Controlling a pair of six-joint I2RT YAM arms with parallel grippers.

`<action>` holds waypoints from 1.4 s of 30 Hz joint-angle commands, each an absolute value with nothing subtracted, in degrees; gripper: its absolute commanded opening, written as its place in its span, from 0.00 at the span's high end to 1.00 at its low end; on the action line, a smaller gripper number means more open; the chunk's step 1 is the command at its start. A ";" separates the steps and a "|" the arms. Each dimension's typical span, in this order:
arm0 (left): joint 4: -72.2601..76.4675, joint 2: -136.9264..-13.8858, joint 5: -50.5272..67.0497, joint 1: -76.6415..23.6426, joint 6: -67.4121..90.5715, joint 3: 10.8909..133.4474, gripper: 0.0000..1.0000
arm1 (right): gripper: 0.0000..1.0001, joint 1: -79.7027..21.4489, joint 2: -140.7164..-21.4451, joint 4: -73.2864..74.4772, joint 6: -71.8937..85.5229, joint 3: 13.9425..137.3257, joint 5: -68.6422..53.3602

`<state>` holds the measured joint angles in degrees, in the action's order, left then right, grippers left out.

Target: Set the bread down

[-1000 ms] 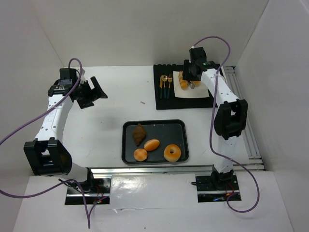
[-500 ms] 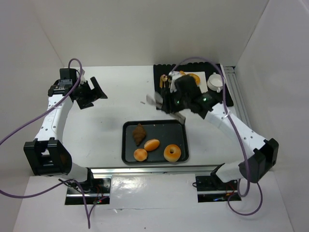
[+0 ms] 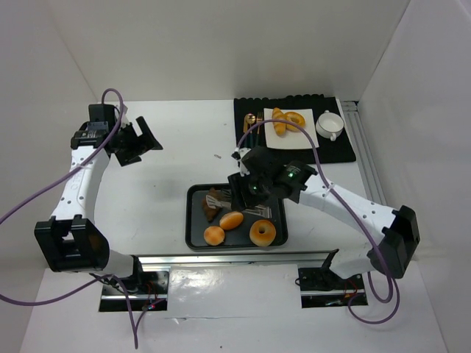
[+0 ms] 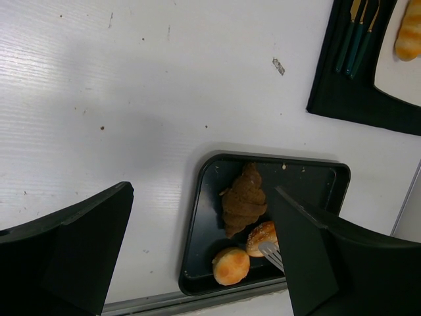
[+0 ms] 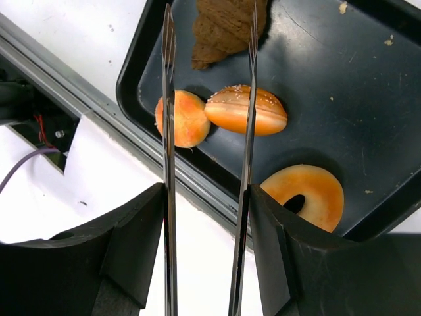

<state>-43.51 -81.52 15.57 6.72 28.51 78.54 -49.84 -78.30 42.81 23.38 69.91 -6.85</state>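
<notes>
Between white walls [image 3: 221, 44], a white table's [image 3: 162, 187] tray [image 3: 269, 193] holds bread [image 3: 232, 220]

In the overhead view, the right jaws and the silver metal tongs [image 3: 259, 212] they carry cover the upper part of the dark brown croissant [image 3: 210, 212] and much of the black rectangular tray [image 3: 196, 224]. A dark speck [image 3: 218, 156] on the white desk [image 3: 169, 169] is too small to identify.

In the left wrist view, the oval seeded roll [image 4: 262, 236] is half hidden behind the left jaws at lower right. Only a tong tip shows there, and the long ridged roll [image 4: 409, 29] is cut by the upper right edge.

In the right wrist view, the top edge cuts the croissant. The golden ring [image 5: 316, 184] is partly hidden behind the right jaws at lower right.
</notes>
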 commanded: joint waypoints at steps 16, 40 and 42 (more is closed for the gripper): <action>-43.77 -79.37 15.03 7.12 27.43 80.16 0.01 | 0.37 -51.15 -87.62 39.90 21.97 74.18 -6.33; -43.77 -79.89 14.50 7.12 27.42 79.10 0.01 | 0.46 -50.20 -85.00 47.98 20.92 83.06 2.19; -43.77 -80.42 15.02 7.12 27.42 79.10 0.01 | 0.46 -47.66 -83.68 50.79 20.92 84.54 4.73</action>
